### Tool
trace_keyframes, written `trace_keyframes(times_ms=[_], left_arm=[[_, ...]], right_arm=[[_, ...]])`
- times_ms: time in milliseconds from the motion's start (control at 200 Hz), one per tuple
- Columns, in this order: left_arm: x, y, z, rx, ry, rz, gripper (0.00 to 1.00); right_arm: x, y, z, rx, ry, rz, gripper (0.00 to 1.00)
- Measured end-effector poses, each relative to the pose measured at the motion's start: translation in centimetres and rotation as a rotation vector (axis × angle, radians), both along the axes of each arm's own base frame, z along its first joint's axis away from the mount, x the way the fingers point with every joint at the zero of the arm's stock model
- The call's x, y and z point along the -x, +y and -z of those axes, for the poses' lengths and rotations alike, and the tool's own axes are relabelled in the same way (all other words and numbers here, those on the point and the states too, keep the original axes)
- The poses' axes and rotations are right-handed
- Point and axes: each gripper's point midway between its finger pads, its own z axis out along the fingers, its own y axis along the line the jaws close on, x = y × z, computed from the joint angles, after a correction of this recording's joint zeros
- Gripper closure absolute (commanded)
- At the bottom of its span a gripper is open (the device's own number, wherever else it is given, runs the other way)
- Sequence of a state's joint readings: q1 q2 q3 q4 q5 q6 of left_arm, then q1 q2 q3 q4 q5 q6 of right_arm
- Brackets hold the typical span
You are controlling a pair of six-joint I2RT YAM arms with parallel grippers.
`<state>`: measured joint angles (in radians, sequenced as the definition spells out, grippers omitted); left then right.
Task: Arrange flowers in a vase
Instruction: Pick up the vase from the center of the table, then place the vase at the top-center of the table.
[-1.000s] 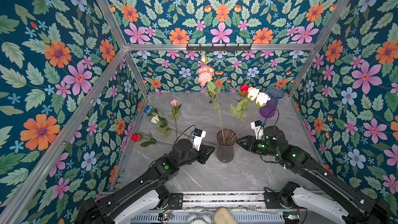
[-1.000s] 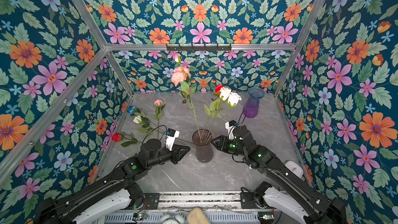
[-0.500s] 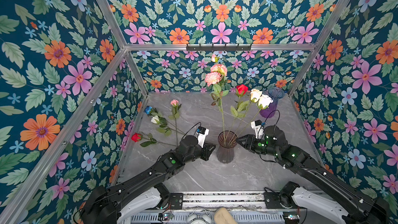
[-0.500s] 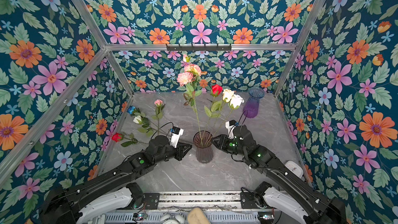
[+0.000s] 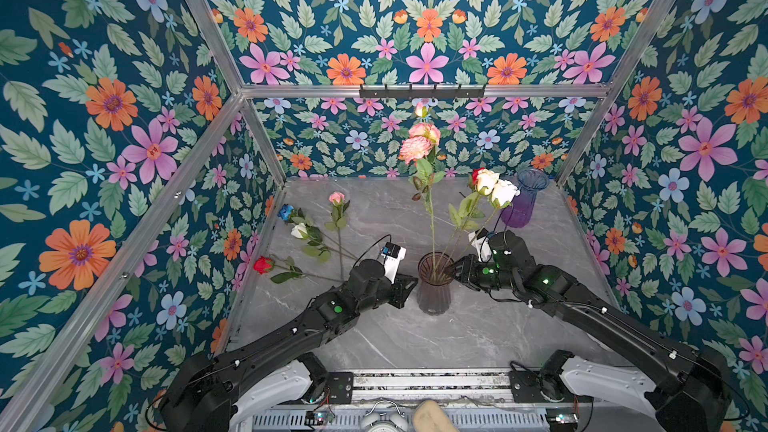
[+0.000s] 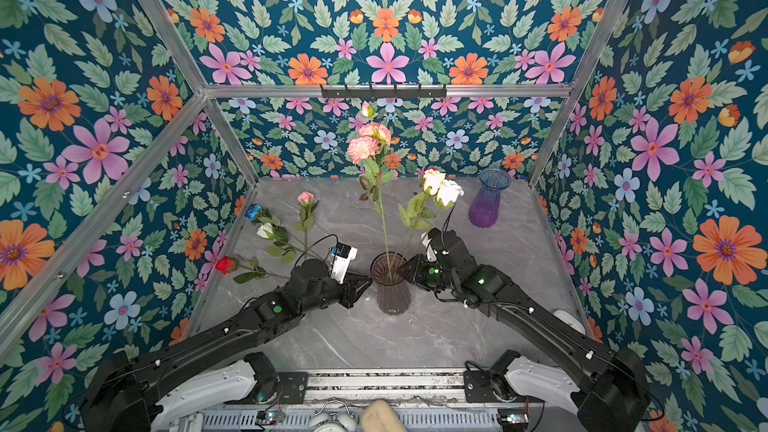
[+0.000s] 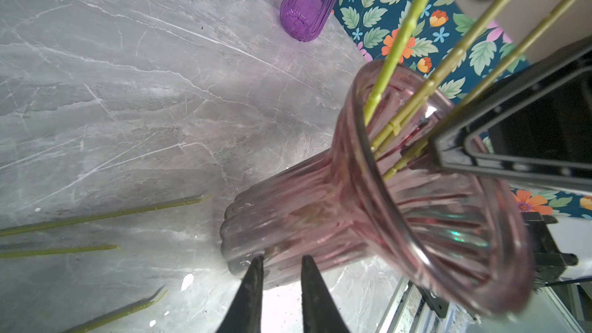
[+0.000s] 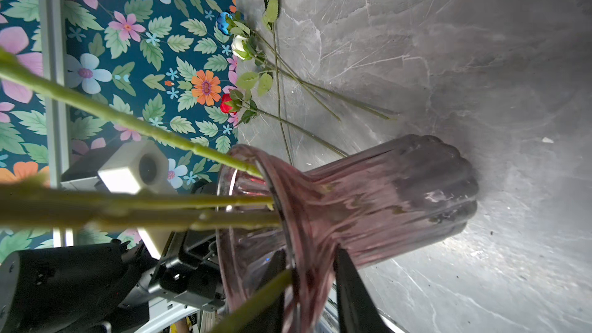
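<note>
Pink glass vase: ribbed and flared at the mouth, the vase (image 5: 434, 288) stands upright near the middle of the grey marble-look table (image 5: 374, 338), a little toward 6 o'clock (12 o'clock being the back wall).
Flowers in it: several thin green stems lean out of the mouth. A frilly pink bloom (image 5: 415, 148) and a peach rose (image 5: 424, 131) rise toward 12 o'clock. A cream rose (image 5: 484, 180) and a white rose (image 5: 503, 194) tip toward 1 o'clock, with a red one half hidden behind them.
Flowers left: four lie flat at the table's 9 to 10 o'clock, namely a pink rose (image 5: 336, 198), a blue rose (image 5: 286, 211), a small white rose (image 5: 299, 230) and a red rose (image 5: 263, 264). Their stem ends point toward the vase.
Purple vase: it (image 5: 521, 201) stands upright at 1 o'clock, well apart from the pink one.
Left gripper: it (image 7: 282, 259) is raised at the vase's 9 o'clock, just beside the upper body. The fingertips are narrowly parted with nothing between them.
Right gripper: it (image 8: 310, 267) is at the vase's 3 o'clock and straddles the rim, one finger inside the glass and one outside. I cannot tell whether it pinches the wall.
Handling: the roses look light, with springy, wiry stems and soft heads. The glass is likely slick, breakable and easy to tip when top-heavy.
Where to hold: probably mid-stem on a bare stretch below the leaves, never on the bloom.
Risk: a sideways pull on the rim could tilt the vase.
</note>
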<state>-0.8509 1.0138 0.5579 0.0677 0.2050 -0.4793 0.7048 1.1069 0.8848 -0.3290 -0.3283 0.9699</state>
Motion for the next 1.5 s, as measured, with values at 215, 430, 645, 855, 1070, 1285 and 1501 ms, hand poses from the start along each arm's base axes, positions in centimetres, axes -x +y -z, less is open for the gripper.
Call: trace_keyframes(times_ms=[215,430,645,855,1070,1285,1501], left_arm=[[-0.1,0.0,0.0,0.002,-0.009,0.004,0.76],[-0.2,-0.1,-0.1,0.007,-0.019,0.002,0.76],[-0.2,-0.3,-0.3,0.016,-0.022,0.009,0.76],[0.1,-0.3,-0.8,0.023,-0.028,0.021,0.76],[0.1,0.9,-2.8,0.053,-0.078,-0.021,0.76],[0.3,2.3,-4.8,0.073,-0.113,-0.066,0.76],[0.4,3.0,-5.5,0.058,-0.114,-0.086,0.76]], right_arm=[[-0.1,1.4,0.4,0.088,0.011,-0.031,0.84],[-0.4,1.1,0.3,0.128,-0.005,-0.027,0.96],[-0.5,0.1,0.1,0.205,-0.007,-0.011,1.00],[-2.0,-1.2,-1.0,0.300,-0.029,0.018,1.00],[-7.2,-3.4,-3.5,0.285,-0.070,0.111,1.00],[-14.4,-4.4,-5.0,0.251,-0.118,0.172,1.00],[-23.5,-4.0,-5.6,0.171,-0.115,0.209,1.00]])
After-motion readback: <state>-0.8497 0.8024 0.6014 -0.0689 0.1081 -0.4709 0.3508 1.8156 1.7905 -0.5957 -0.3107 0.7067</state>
